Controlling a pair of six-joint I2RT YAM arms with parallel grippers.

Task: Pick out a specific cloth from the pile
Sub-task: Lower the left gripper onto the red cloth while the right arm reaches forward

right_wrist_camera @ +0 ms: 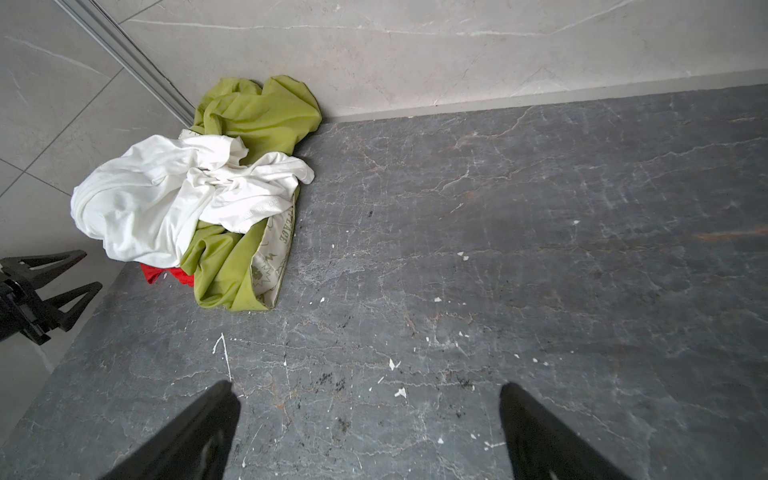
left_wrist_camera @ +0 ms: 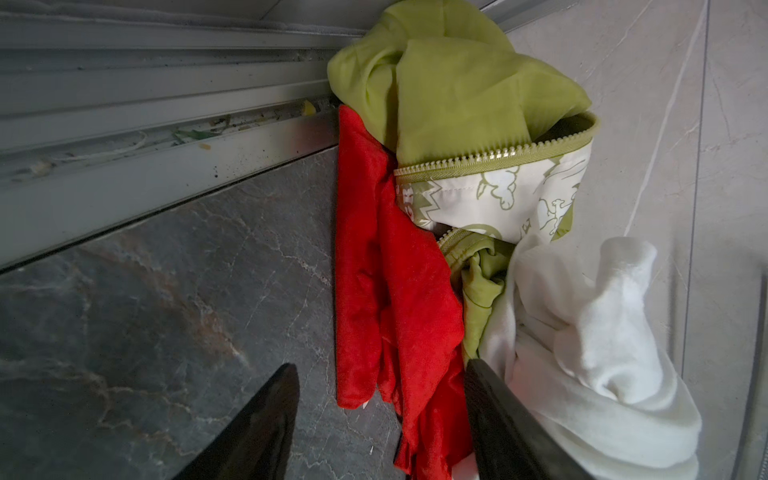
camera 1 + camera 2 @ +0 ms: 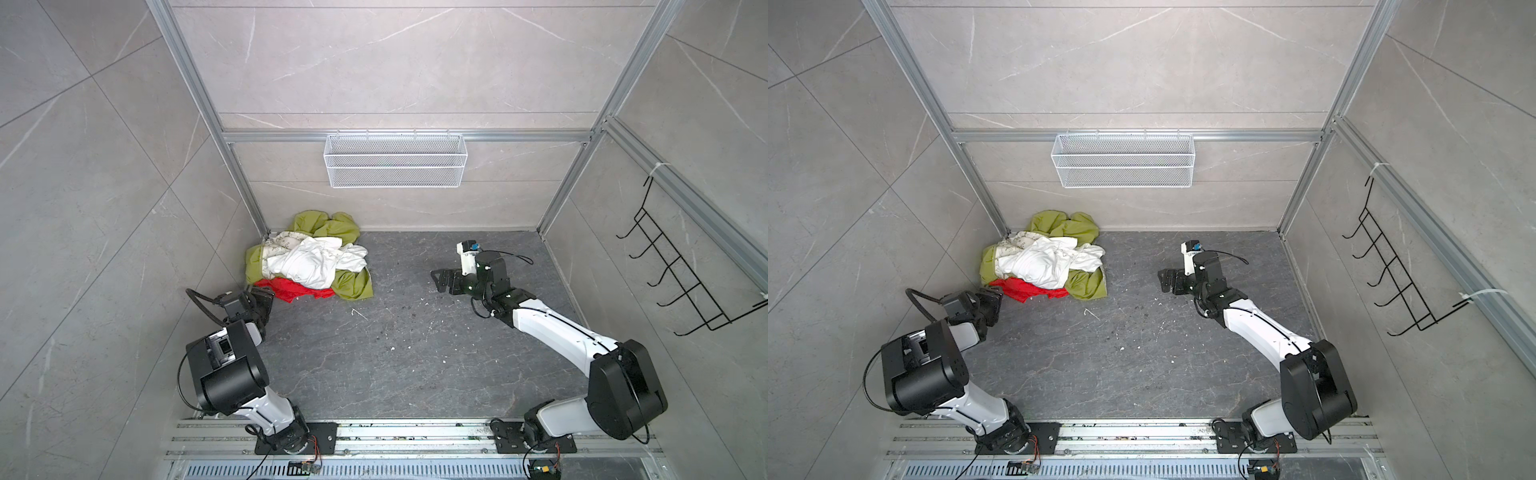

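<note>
Both top views, left gripper point(image 3: 261, 296): low at the near edge of the pile point(image 3: 309, 253), tips just beside the red cloth point(image 3: 293, 291). Its jaw width cannot be told from here.
Both top views, red cloth: crumpled on the dark floor point(image 3: 395, 340) at the pile's near side, partly under the white cloth point(image 3: 307, 266) and the olive-green cloth point(image 3: 353, 284).
Both top views, pile: heaped in the back left corner, against the walls.
Both top views, right gripper point(image 3: 1165, 281): jaws spread wide over bare floor, well apart from the pile, gripping nothing.
Both top views, wire basket point(image 3: 1125, 160): hung on the back wall rail, only wall tile showing through its mesh.
Left wrist, left gripper point(image 2: 380, 363): black fingers point(image 2: 257, 428) spread, with the red cloth's point(image 2: 374, 270) end lying between them. One finger is over bare floor, the other against red and white folds; nothing is pinched.
Left wrist, pile: the olive-green cloth point(image 2: 457, 83) and a zippered printed cream cloth point(image 2: 498, 195) lie just beside the red one, with the white cloth point(image 2: 602, 353) touching them.
Right wrist, right gripper point(image 1: 368, 385): jaws wide apart above speckled floor, touching nothing.
Right wrist, red cloth point(image 1: 166, 274): a small patch peeks from under the white cloth point(image 1: 158, 195).
Right wrist, left gripper point(image 1: 91, 268): fingers parted, near that red patch.
</note>
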